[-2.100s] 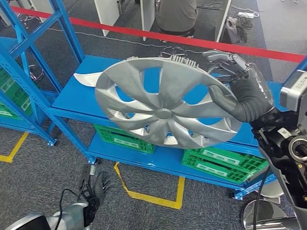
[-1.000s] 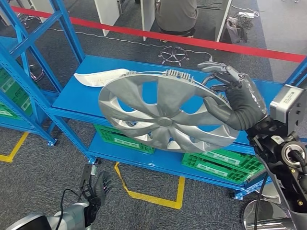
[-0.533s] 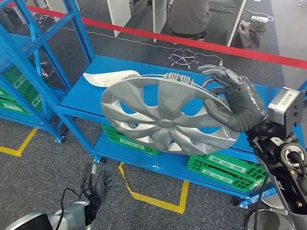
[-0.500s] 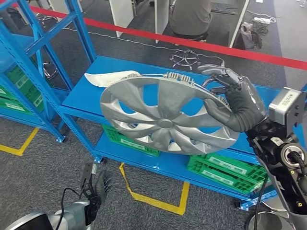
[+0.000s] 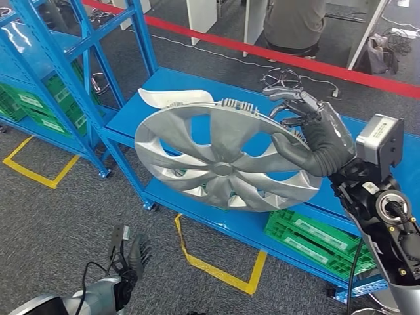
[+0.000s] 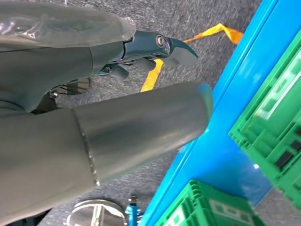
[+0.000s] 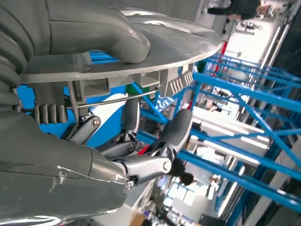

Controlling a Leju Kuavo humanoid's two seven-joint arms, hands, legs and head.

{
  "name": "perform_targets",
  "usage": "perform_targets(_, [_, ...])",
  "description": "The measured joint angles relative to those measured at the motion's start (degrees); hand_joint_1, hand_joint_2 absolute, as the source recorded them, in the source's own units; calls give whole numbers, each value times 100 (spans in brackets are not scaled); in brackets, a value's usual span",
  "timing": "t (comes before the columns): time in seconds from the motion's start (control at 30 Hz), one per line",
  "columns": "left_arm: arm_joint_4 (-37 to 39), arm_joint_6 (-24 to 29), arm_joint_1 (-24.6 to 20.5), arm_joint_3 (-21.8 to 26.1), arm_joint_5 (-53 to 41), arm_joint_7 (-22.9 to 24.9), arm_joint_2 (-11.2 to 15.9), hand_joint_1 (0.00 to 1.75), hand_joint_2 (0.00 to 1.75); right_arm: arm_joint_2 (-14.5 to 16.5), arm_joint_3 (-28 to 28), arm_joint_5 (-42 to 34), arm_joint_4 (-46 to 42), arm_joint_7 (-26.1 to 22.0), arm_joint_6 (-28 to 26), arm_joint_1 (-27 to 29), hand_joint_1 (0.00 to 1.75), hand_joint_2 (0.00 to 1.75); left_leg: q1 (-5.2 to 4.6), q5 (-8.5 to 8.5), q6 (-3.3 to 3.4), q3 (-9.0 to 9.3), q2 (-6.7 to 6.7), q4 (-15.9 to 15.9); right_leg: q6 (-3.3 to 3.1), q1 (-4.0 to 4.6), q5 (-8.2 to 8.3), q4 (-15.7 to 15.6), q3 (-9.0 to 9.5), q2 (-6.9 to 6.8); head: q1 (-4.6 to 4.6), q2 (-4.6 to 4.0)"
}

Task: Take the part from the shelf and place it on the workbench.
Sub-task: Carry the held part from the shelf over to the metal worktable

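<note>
Grey carpet lies open before the blue metal shelf (image 5: 163, 82). Our right hand (image 5: 317, 141) grips the round silver plastic hubcap (image 5: 223, 164) by its rim; our left hand (image 5: 131, 259) hangs low, holding nothing, fingers apart.

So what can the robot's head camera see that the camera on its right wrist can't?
Head view alone: the hubcap's whole spoked face, green crates on the lower shelf, yellow floor tape, the left hand hanging low.

Right wrist view alone: the wire ring under the hubcap's rim.

Both: the right hand gripping the hubcap's edge, thumb on top, and the blue shelving.
</note>
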Motion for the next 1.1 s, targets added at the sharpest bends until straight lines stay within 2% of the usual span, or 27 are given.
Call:
perform_targets(0.03, [0,-1,-13,0,0,0,4,0,0,2,-2,0,3,-2,-1,-6,175,175,-42,63,36,117,69,-239,14,14,-14,-1,7,-50,1,0])
perform_targets(0.07, [0,-2,-22,0,1,1,9,0,0,5,-2,0,7,-3,-1,-8,175,175,-73,69,59,158,89,-341,32,25,-27,-3,14,-100,3,0])
perform_targets(0.13, [0,-4,-17,0,2,2,17,0,0,13,-2,0,14,-6,4,-6,175,175,-60,88,89,171,-30,-377,77,28,-62,-2,22,-167,8,0])
perform_targets(0.17, [0,-4,-12,0,3,2,19,0,0,17,-2,1,15,-7,8,-5,175,175,-38,98,105,191,-83,-402,104,20,-110,51,5,-106,14,0])
perform_targets(0.2, [0,-4,-14,0,4,3,18,0,0,18,-3,2,15,-11,12,-5,175,175,-11,109,124,212,-134,-425,132,10,-212,213,-62,5,26,0])
perform_targets(0.27, [0,-5,-26,0,6,4,12,0,0,18,-4,2,17,-20,16,0,175,175,17,114,149,236,-245,-442,182,-18,-560,918,-378,260,62,0])
perform_targets(0.3, [0,-6,-28,0,7,4,9,0,0,18,-4,2,18,-23,16,10,175,175,19,112,157,239,-307,-440,200,-28,-732,1350,-585,312,73,0])
perform_targets(0.33, [0,-7,-24,0,7,4,5,0,0,18,-3,3,21,-25,16,23,175,175,21,110,159,242,-379,-439,216,-37,-818,1664,-751,329,79,0])
perform_targets(0.37, [0,-7,-18,0,7,4,2,0,0,18,-3,3,24,-25,16,37,175,175,24,108,157,246,-455,-435,225,-46,-789,1771,-825,335,81,0])
perform_targets(0.4, [0,-7,-13,0,7,4,-2,0,0,18,-3,4,26,-25,16,47,175,175,30,101,148,253,-538,-426,231,-59,-630,1612,-776,348,83,0])
perform_targets(0.43, [0,-7,-12,0,7,4,-7,0,0,18,-3,4,27,-26,16,51,175,175,40,90,132,262,-619,-409,235,-76,-390,1253,-631,394,85,0])
perform_targets(0.5, [1,-7,-17,0,9,5,-15,0,0,19,-4,4,31,-36,24,52,175,175,59,57,82,253,-768,-359,242,-126,-32,459,-259,645,91,0])
perform_targets(0.53, [2,-6,-22,0,12,6,-16,0,0,19,-4,4,35,-44,31,53,175,175,71,54,48,226,-833,-337,235,-138,24,224,-140,750,94,0])
perform_targets(0.57, [2,-5,-20,0,15,7,-15,0,0,19,-4,8,39,-52,42,55,175,175,85,62,13,193,-897,-328,221,-138,9,119,-78,810,97,0])
perform_targets(0.63, [2,-4,5,0,19,8,-5,0,0,22,-4,30,49,-61,69,56,175,175,106,93,-57,147,-1018,-338,161,-124,-2,61,-40,716,96,0])
perform_targets(0.67, [2,-4,23,0,19,9,-3,0,0,27,-4,46,51,-61,84,55,175,175,104,74,-84,126,-967,-312,124,-124,10,30,-16,650,91,0])
perform_targets(0.7, [2,-4,28,0,20,10,1,0,0,34,-6,62,53,-64,97,50,175,175,92,3,-110,62,-831,-190,83,-124,23,-3,9,580,72,0])
perform_targets(0.77, [2,1,13,0,26,11,0,0,0,46,-10,79,56,-74,115,37,175,175,75,-293,-153,-262,-452,436,24,-105,34,-44,38,433,28,0])
perform_targets(0.8, [2,4,3,0,28,13,-2,0,0,48,-12,86,60,-79,123,33,175,175,74,-459,-171,-495,-339,867,6,-92,28,-48,38,356,9,0])
perform_targets(0.83, [2,7,2,0,29,15,-7,0,0,48,-10,93,66,-80,132,36,175,175,76,-564,-181,-697,-294,1224,-4,-82,20,-47,38,277,0,0])
perform_targets(0.87, [2,7,6,0,27,17,-11,0,0,48,-9,101,71,-80,140,44,175,175,77,-570,-183,-807,-275,1393,-11,-75,12,-47,40,199,-7,0])
perform_targets(0.9, [2,7,11,0,25,19,-15,0,0,49,-8,106,76,-79,145,51,175,175,76,-474,-178,-796,-262,1329,-13,-72,3,-47,44,125,-14,0])
perform_targets(0.93, [2,7,14,0,22,21,-14,0,0,51,-8,108,78,-78,147,56,175,175,71,-291,-164,-651,-230,1023,-11,-69,-8,-47,53,56,-23,0])
perform_targets(1.0, [2,8,2,0,21,22,-9,0,0,59,-14,109,78,-78,147,53,175,175,25,68,-109,-185,-18,141,18,-45,-45,-44,81,-64,-45,0])
perform_targets(1.03, [2,8,-9,0,20,21,-8,0,0,62,-18,109,78,-77,147,51,175,175,-3,162,-70,-18,68,-175,41,-29,-65,-44,96,-119,-51,0])
perform_targets(1.07, [2,8,-17,0,20,20,-8,0,0,65,-21,111,78,-77,147,49,175,175,-30,188,-34,66,114,-339,68,-13,-88,-44,111,-171,-47,0])
perform_targets(1.1, [2,7,-22,0,20,20,-8,0,0,66,-23,113,78,-77,148,49,175,175,-51,172,-3,76,77,-374,95,-2,-108,-48,127,-225,-40,0])
